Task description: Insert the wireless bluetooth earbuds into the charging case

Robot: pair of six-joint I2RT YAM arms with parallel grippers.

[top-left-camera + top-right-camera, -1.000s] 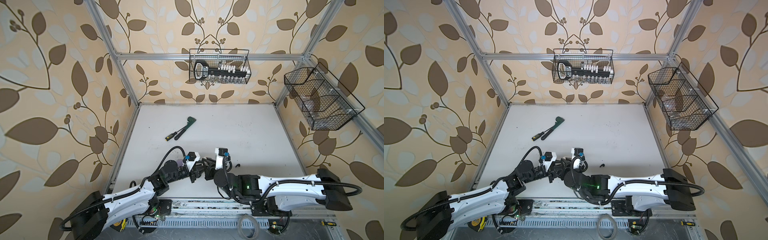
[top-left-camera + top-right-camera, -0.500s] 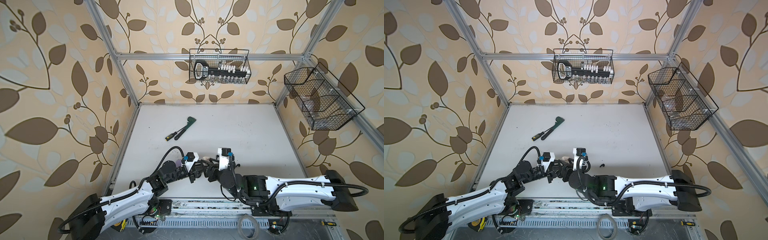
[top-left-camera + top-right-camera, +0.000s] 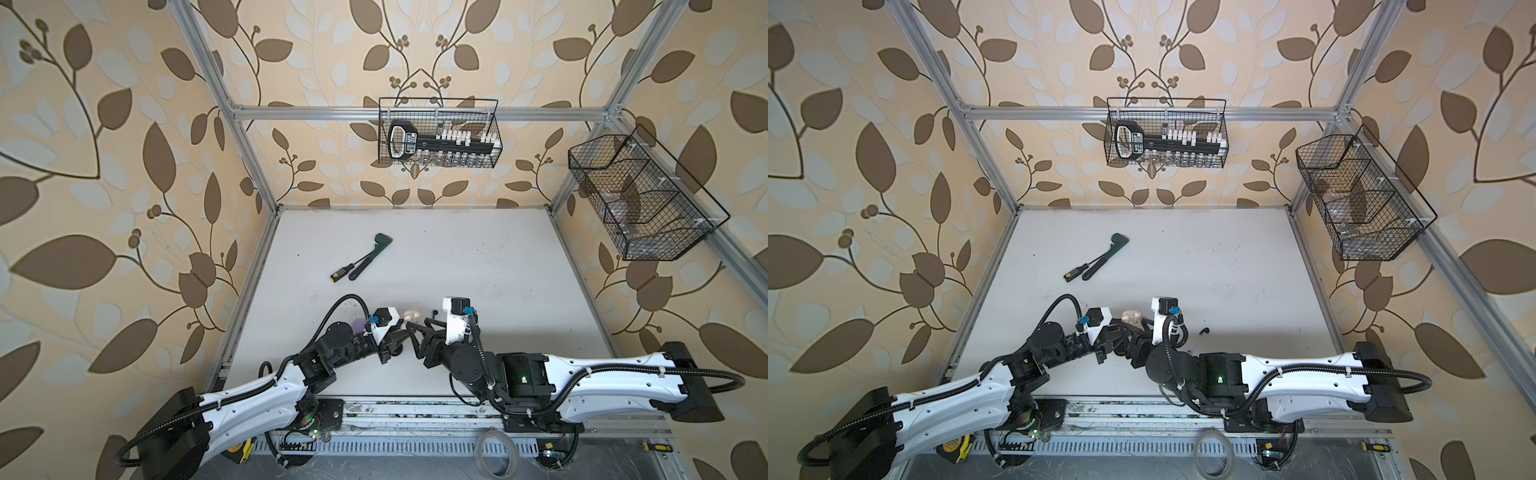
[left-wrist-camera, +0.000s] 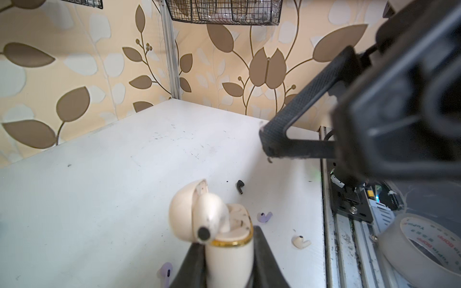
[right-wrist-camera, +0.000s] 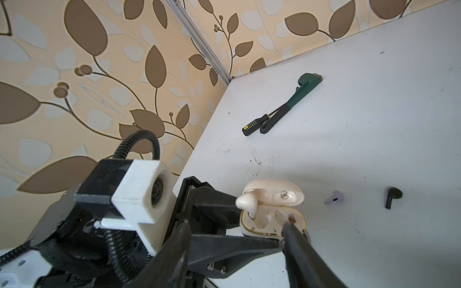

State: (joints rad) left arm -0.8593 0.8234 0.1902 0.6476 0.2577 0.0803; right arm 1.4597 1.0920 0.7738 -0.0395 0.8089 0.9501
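Observation:
My left gripper (image 4: 229, 264) is shut on the body of a cream charging case (image 4: 230, 251) with a gold rim, held upright with its lid (image 5: 274, 193) open. A cream earbud (image 5: 247, 203) stands stem-down in one slot, its head proud of the rim. The other slot (image 5: 291, 219) is empty. My right gripper (image 5: 237, 234) is open close beside the case, holding nothing. Loose on the table lie a black earbud (image 4: 240, 186), two lavender earbuds (image 4: 264, 217) (image 4: 165, 273) and a cream one (image 4: 300, 241). In both top views the case (image 3: 411, 318) (image 3: 1133, 318) shows between the two wrists.
A green wrench (image 3: 372, 257) and a small screwdriver (image 3: 343, 272) lie at the table's left middle. Wire baskets hang on the back wall (image 3: 438, 139) and the right wall (image 3: 648, 199). A tape roll (image 4: 419, 249) sits past the table's front rail. Something lavender (image 3: 356, 325) shows behind the left arm.
My right gripper has opened and its arm has shifted slightly right, away from the case. The cream earbud now stands in the case. The left gripper has kept its hold.

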